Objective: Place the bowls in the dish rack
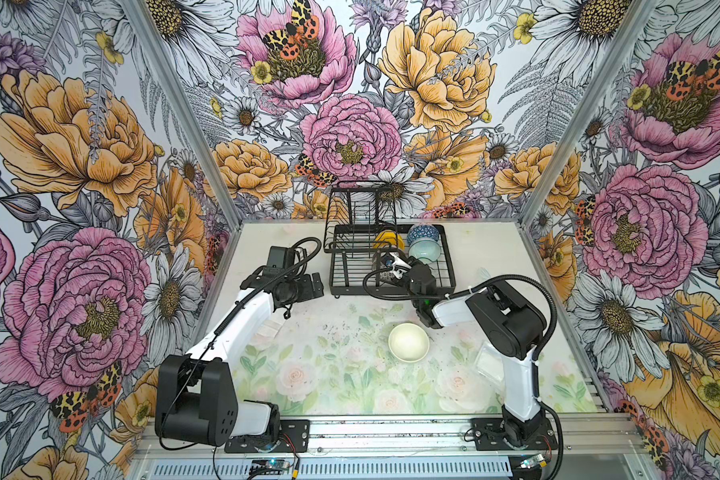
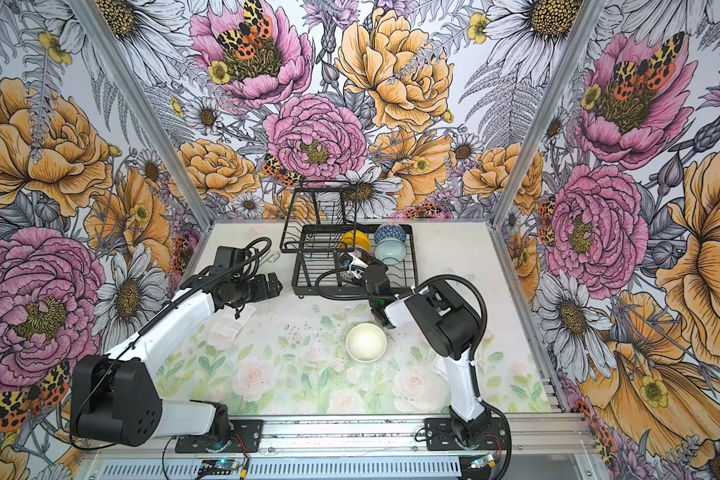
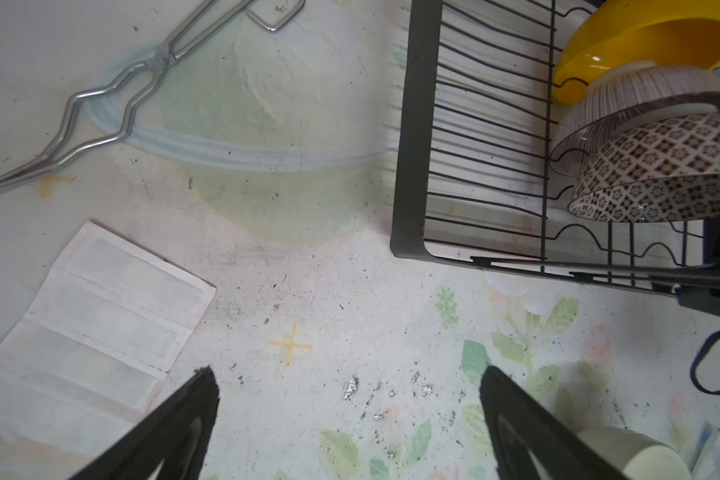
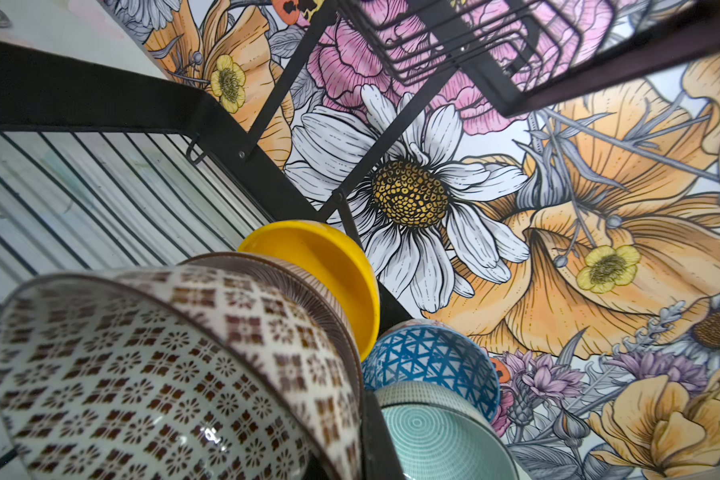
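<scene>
Showing tongs (image 3: 100,95) clearly, left wrist view alone; left end effector (image 3: 348,374) released; right end effector (image 1: 396,266) clenching patterned bowl (image 3: 657,183).

The dish rack (image 1: 350,270) closes off the worktop (image 1: 329,374) at 12 o'clock. Its raised shelf (image 1: 360,220) roofs the tray's bare 9 o'clock half. Bowls (image 1: 424,251) fill the 3 o'clock half, where the right end effector (image 1: 393,264), closed on the patterned bowl (image 3: 649,174), stands. A cream bowl (image 1: 408,343) sits mid-worktop. Tongs (image 3: 159,63) lie at 11, a flat folded sheet (image 3: 92,324) at 9. The near strip at 6 o'clock is open.
</scene>
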Available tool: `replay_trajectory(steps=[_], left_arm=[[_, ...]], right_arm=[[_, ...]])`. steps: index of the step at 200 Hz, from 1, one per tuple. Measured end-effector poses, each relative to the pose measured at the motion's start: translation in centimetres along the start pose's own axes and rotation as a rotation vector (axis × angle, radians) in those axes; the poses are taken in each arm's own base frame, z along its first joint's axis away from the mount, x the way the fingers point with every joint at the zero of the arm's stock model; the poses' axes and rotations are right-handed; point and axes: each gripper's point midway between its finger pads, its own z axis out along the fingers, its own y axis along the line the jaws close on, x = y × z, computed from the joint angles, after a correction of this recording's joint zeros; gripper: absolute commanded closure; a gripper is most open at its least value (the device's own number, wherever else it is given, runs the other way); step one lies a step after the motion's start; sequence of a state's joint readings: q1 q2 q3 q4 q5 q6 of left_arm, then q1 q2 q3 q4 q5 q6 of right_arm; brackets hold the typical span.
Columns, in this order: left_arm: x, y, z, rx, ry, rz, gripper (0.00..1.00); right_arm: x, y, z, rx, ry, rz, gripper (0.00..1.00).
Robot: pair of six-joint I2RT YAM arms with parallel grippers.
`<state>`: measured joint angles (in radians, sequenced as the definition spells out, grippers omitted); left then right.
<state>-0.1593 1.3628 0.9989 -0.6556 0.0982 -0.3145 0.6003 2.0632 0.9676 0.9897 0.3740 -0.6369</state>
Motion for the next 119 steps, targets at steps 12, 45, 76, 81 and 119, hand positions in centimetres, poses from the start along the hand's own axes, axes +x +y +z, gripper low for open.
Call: replay_trajectory(steps=[12,45,76,81,119], left_arm=[[0.0,0.0,0.0,0.000,-0.001,0.000,0.01],[0.4,0.1,-0.1,0.000,0.000,0.000,0.01],[0.3,0.1,-0.2,0.001,-0.002,0.000,0.01],[0.3,0.1,-0.2,0.001,-0.002,0.000,0.01],[0.3,0.1,-0.2,0.001,-0.002,0.000,0.01]], right_arm=[[-0.2,-0.1,0.0,0.033,-0.008,-0.005,1.00],[-0.5,-0.4,-0.1,0.066,-0.019,-0.022,1.00],[-0.6,-0.1,-0.1,0.039,-0.034,-0.025,1.00],[-0.6,0.0,-0.2,0.029,-0.036,-0.027,1.00],[-0.5,1.0,-0.7,-0.070,-0.040,-0.034,1.00]])
